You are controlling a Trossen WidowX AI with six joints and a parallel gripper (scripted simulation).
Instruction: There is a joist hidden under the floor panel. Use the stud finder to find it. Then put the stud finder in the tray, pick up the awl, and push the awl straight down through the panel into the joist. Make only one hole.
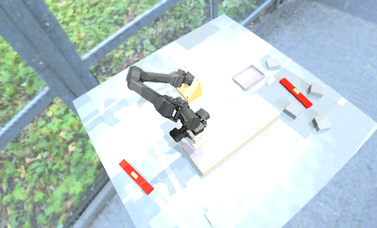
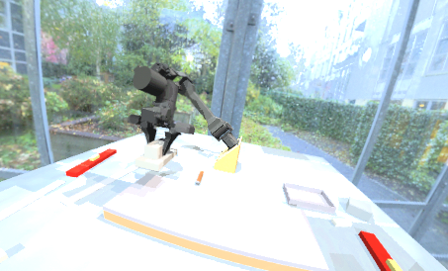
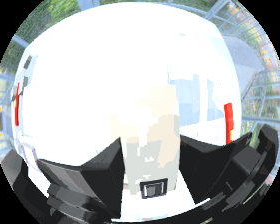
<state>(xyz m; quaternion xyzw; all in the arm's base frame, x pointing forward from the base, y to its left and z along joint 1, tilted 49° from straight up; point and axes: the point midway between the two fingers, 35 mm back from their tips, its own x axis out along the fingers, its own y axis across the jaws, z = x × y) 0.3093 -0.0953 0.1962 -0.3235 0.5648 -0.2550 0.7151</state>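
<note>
The gripper (image 1: 192, 130) (image 2: 157, 146) (image 3: 150, 138) is shut on the pale stud finder (image 1: 198, 141) (image 2: 152, 159) (image 3: 151, 150), whose small dark-framed window faces the wrist camera. It holds the stud finder low at the left end of the white floor panel (image 1: 235, 139) (image 2: 206, 218); a shadow lies near it, but whether it touches the panel is unclear. The awl (image 2: 200, 177), with an orange handle, lies behind the panel in the exterior view and is hidden in the top view. The shallow tray (image 1: 249, 77) (image 2: 287, 195) looks empty. The joist is hidden.
A yellow wedge (image 1: 195, 92) (image 2: 227, 162) stands by the arm's base. One red level (image 1: 130, 170) (image 2: 84, 167) (image 3: 228, 120) lies left, another (image 1: 290, 86) (image 2: 373, 247) (image 3: 17, 105) right. Several grey blocks, one of them a block (image 1: 293, 110), surround the right level.
</note>
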